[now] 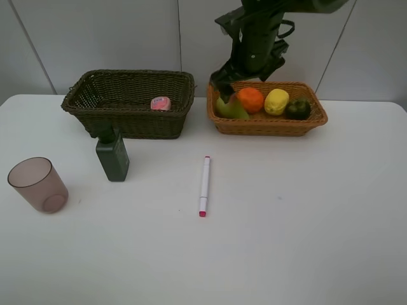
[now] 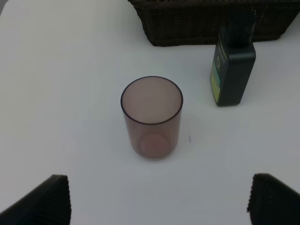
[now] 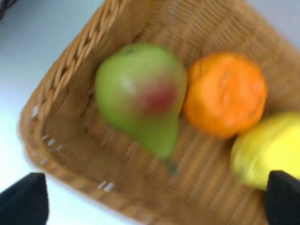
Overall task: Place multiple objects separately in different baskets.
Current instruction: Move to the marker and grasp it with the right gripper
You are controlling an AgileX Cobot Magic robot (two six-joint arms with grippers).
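The right gripper [image 3: 153,199] hangs released, jaws spread, directly above the green-red pear [image 3: 140,98], which lies at the 9 o'clock end of the light orange-tan basket [image 1: 267,127]. The left gripper [image 2: 157,201], equally spread, faces the mauve cup [image 2: 151,117] at the table's 8 o'clock.

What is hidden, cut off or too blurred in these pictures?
- Exterior high: the right arm hides part of the pear.
- Left wrist: the edge cuts off the dark basket; the label on the green bottle is too small to read.
- Right wrist: blurred; the edge cuts off the lemon.
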